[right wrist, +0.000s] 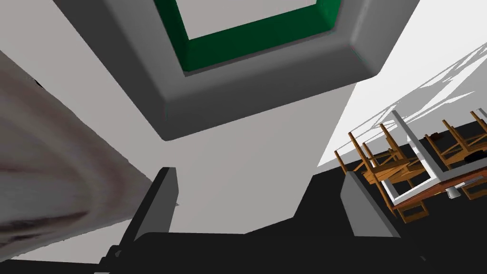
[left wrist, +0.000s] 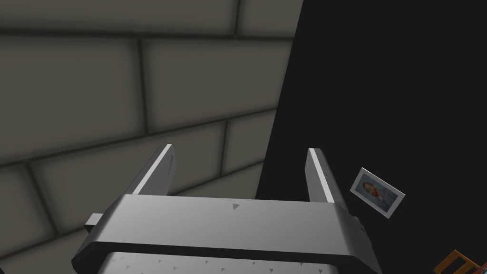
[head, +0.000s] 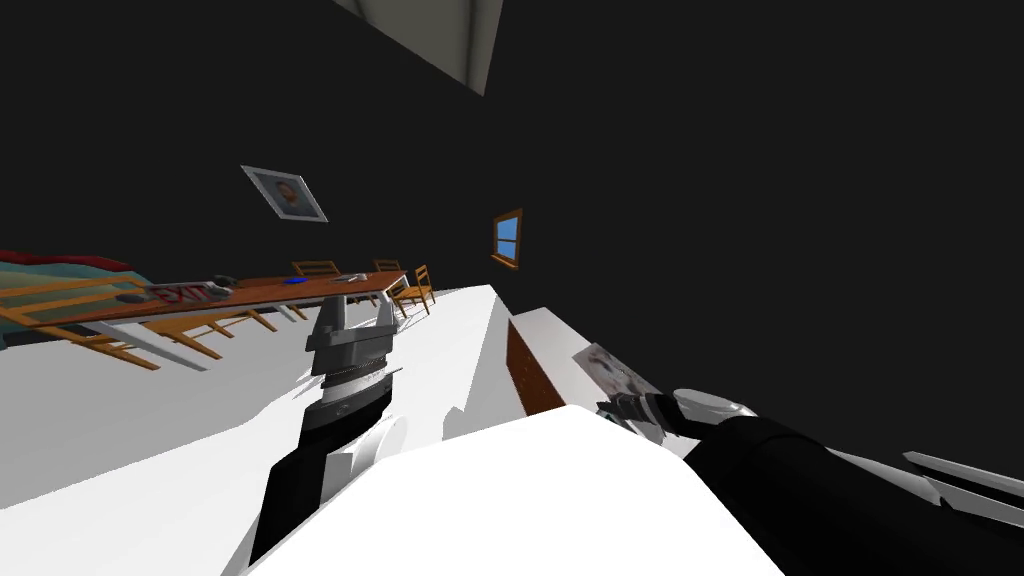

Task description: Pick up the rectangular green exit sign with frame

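1. Dark, almost black walls [head: 760,200] on every side, above a plain white floor [head: 120,410].
2. Far off to the left in the head view, a long brown wooden desk [head: 270,290] ringed by light wooden slatted chairs [head: 412,288]. On its top, a flat piece with red EXIT lettering [head: 185,294] and a few items too small to name.
3. Close on the right, a white-topped desk with a brown side [head: 530,370].
4. Against that white top, the rectangular exit sign with a broad grey frame and a green inner band [right wrist: 266,81], straight ahead of the right gripper [right wrist: 259,173] and apart from it. Cannot tell whether flat or propped.
5. Just beside the sign, a smudged grey-and-white picture sheet [right wrist: 47,161], near one finger.
6. High on the wall, a pale-framed portrait [head: 285,193]; further along, a small wood-framed window [head: 508,238] showing blue.
7. Left gripper [left wrist: 241,150] raised toward the long desk, fingers spread wide, nothing between them.
8. Right gripper low at the white-topped desk's edge, fingers wide apart and empty, only bare white top between them.
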Controlling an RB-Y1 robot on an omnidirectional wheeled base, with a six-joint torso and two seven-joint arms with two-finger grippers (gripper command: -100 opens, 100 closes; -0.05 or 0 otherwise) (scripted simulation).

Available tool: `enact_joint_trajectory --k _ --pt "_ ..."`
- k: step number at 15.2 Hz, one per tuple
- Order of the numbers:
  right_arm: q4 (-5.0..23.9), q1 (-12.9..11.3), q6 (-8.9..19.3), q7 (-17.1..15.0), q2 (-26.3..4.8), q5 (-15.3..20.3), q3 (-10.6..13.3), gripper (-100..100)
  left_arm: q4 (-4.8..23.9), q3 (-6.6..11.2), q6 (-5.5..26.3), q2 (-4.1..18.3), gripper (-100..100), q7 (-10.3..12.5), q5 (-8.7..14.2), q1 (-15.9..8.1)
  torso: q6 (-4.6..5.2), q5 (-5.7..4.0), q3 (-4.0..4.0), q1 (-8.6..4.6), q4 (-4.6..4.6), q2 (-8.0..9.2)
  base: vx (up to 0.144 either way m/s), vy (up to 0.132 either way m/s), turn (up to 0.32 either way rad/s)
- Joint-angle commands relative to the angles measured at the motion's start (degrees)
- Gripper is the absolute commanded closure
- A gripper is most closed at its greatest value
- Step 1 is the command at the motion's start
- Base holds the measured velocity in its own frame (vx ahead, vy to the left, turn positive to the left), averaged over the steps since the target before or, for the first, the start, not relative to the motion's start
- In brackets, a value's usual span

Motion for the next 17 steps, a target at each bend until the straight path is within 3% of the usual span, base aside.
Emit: enact_joint_trajectory --k 1,4,6,9,13,16,17 --pt "2.48 0.33 -0.67 -0.07 -1.44 1.43 2.30 -100 0.00 0.00 0.00 0.00 0 0.00 0.00 0.00 0.00 0.00 0.00 0.00 0.00 0.00 -0.018 -0.047 0.195" --pt "3.65 0.85 -0.99 -0.15 -2.29 2.33 3.89 -100 0.00 0.00 0.00 0.00 0 0.00 0.00 0.00 -0.02 0.01 -0.01 0.05 0.00 -0.01 -0.019 -0.042 0.184" --pt "5.59 1.96 -1.63 -0.30 -3.45 3.98 6.93 -100 0.00 0.00 0.00 0.00 0 0.00 0.00 0.00 0.00 0.02 0.00 0.08 0.00 0.00 -0.023 -0.041 0.240" --pt "6.38 2.51 -1.94 -0.37 -3.80 4.70 8.46 -100 0.00 0.00 0.00 0.00 0 0.00 0.00 0.00 0.02 0.01 0.01 0.05 0.00 0.01 -0.024 -0.044 0.140" --pt "8.33 4.24 -2.87 -0.60 -4.23 6.71 12.81 -100 0.00 0.00 0.00 0.00 0 0.00 0.00 0.00 0.01 0.01 0.00 0.09 0.00 0.01 -0.024 -0.033 0.152" --pt "9.18 3.28 -3.30 -0.75 -3.73 7.04 12.96 -100 0.00 0.00 0.00 0.00 0 0.00 0.00 0.01 0.04 0.04 -0.01 0.15 0.00 -0.01 -0.015 -0.019 0.025" --pt "9.90 3.27 -2.48 -0.26 -2.12 7.25 13.26 -100 0.00 0.00 0.00 0.00 0 0.00 0.00 0.01 0.03 0.04 -0.02 0.19 0.00 -0.04 -0.002 -0.005 0.058"
